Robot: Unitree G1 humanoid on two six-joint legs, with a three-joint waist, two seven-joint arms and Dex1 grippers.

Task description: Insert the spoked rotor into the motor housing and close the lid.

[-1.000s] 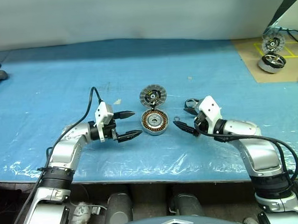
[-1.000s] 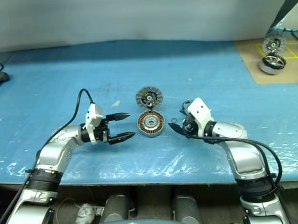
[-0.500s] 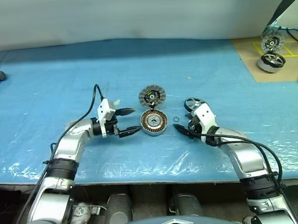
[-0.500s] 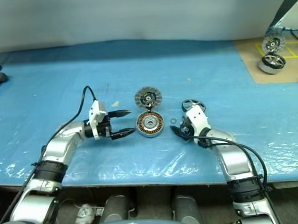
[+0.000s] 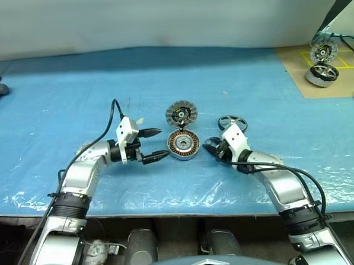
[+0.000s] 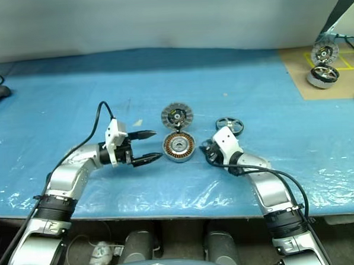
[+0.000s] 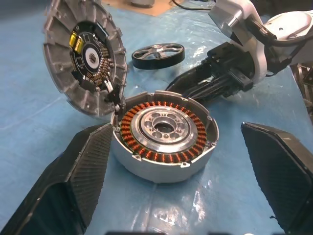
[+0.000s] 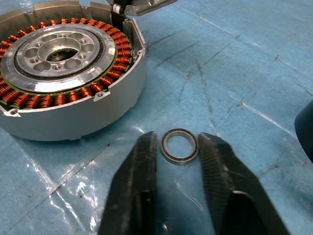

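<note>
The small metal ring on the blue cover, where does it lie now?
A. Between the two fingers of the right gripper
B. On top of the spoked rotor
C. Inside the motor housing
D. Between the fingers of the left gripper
A: in the right wrist view the small metal ring lies flat on the blue cover between the right gripper fingers, apart from the motor housing.
</note>
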